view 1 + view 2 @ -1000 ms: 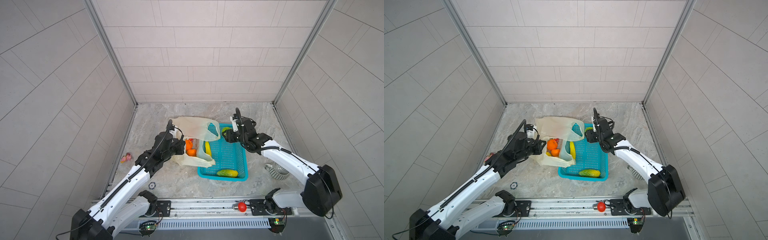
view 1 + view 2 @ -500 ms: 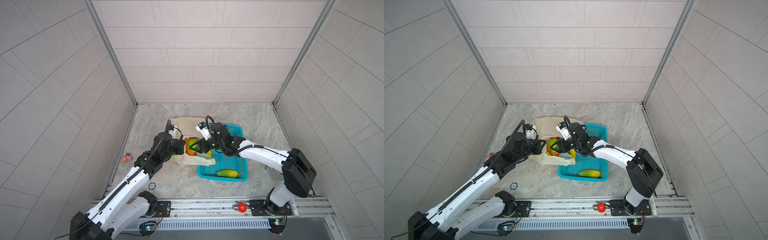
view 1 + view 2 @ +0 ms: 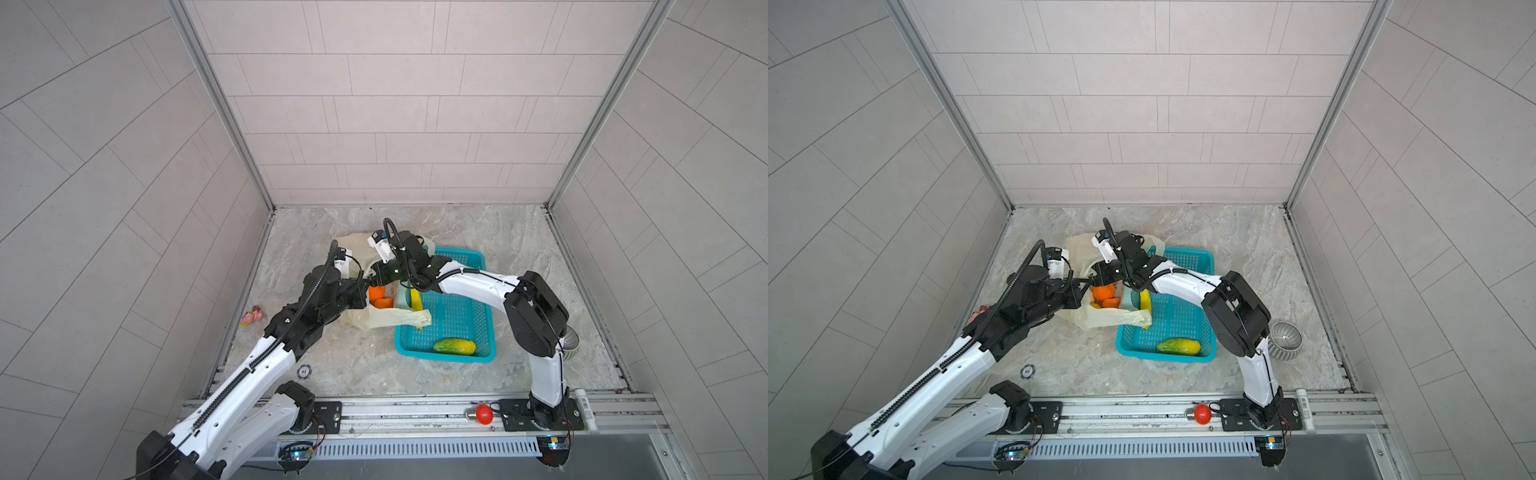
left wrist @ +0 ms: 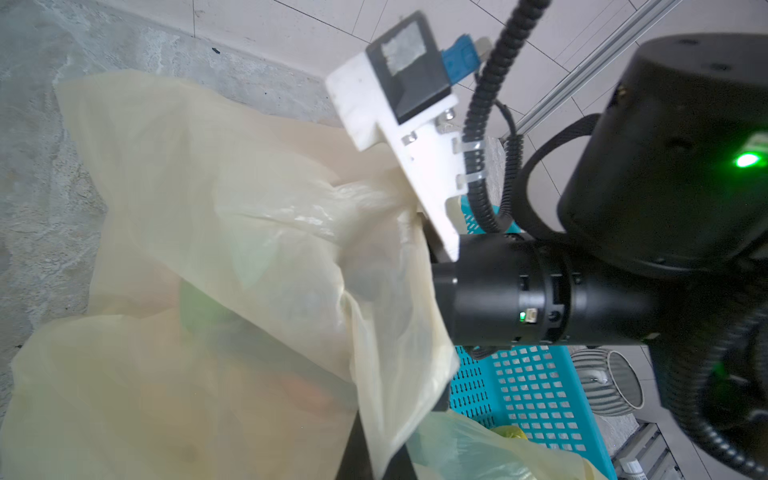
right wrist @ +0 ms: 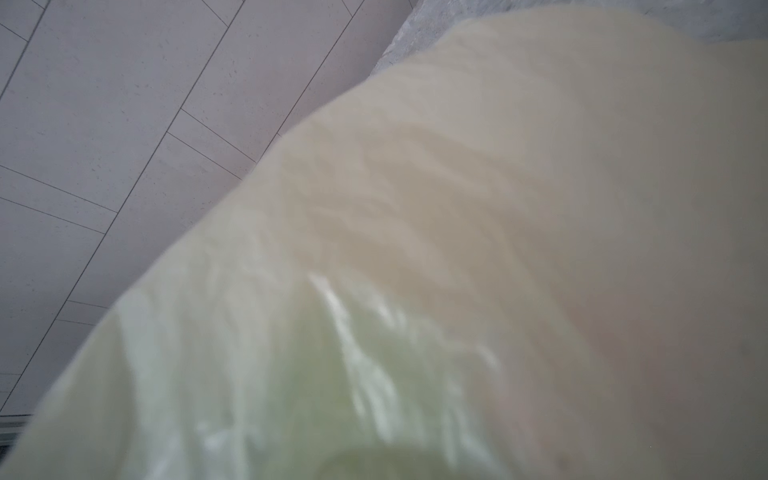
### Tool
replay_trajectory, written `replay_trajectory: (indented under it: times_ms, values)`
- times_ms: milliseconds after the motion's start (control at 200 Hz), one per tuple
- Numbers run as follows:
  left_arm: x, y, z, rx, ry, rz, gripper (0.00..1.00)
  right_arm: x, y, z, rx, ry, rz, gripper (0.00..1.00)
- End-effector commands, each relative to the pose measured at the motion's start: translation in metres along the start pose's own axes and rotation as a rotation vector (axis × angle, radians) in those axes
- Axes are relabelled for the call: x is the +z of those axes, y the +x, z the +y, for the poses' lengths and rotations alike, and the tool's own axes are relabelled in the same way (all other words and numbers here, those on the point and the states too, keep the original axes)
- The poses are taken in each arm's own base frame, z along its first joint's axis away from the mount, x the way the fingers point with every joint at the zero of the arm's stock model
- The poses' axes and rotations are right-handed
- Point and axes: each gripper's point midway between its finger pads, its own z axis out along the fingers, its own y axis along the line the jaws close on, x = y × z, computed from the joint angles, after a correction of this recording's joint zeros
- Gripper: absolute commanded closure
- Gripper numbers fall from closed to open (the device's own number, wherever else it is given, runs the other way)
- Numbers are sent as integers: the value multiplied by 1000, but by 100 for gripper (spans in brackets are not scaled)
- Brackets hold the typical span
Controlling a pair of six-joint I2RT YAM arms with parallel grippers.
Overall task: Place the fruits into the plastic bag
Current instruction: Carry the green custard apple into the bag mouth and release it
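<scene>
The cream plastic bag (image 3: 386, 322) lies left of the basket. My left gripper (image 3: 360, 289) is shut on its rim, and the film shows pinched between the black fingers (image 4: 361, 444). My right gripper (image 3: 372, 277) reaches into the bag's mouth with its jaws hidden under the film (image 5: 457, 208). A green fruit (image 4: 197, 305) shows blurred through the bag at those jaws. Two orange fruits (image 3: 378, 293) (image 3: 1104, 292) sit inside the bag. A banana (image 3: 1145, 301) leans at the basket's left edge. The green-yellow oblong item (image 3: 455, 346) lies in the basket's front.
The teal perforated basket (image 3: 453, 307) stands right of the bag. A grey ribbed bowl (image 3: 1284, 340) sits behind the right arm. A pink trinket (image 3: 252, 314) lies by the left wall, a round token (image 3: 304, 371) near the front, and a red knob (image 3: 483, 413) on the rail.
The right gripper carried a green fruit from the basket's back across to the bag and now reaches into its mouth. The left gripper kept hold of the bag's rim.
</scene>
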Motion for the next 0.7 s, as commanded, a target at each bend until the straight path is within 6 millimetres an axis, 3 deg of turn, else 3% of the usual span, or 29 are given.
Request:
replay_trajectory:
  times_ms: [0,90,220,230,245,260,520,696]
  values:
    - [1,-5,-4,13,11,-20,100,11,16,5,21,-8,64,33]
    - [2,-6,-3,15,4,-21,100,10,20,10,24,-42,85,23]
    - [4,-8,1,14,-17,-30,100,-6,12,12,9,-51,63,17]
    - [5,-8,1,14,-18,-30,100,-8,10,13,7,-52,59,15]
    - [5,-8,2,12,-23,-31,100,-11,9,13,4,-52,54,3]
    - [5,-8,2,12,-25,-32,100,-14,7,12,2,-51,48,1]
    - [4,-10,5,-4,-40,-44,100,-71,-14,16,-33,-43,-42,1]
    - [3,-10,9,5,-62,-49,100,-101,-3,24,-63,-42,-43,1]
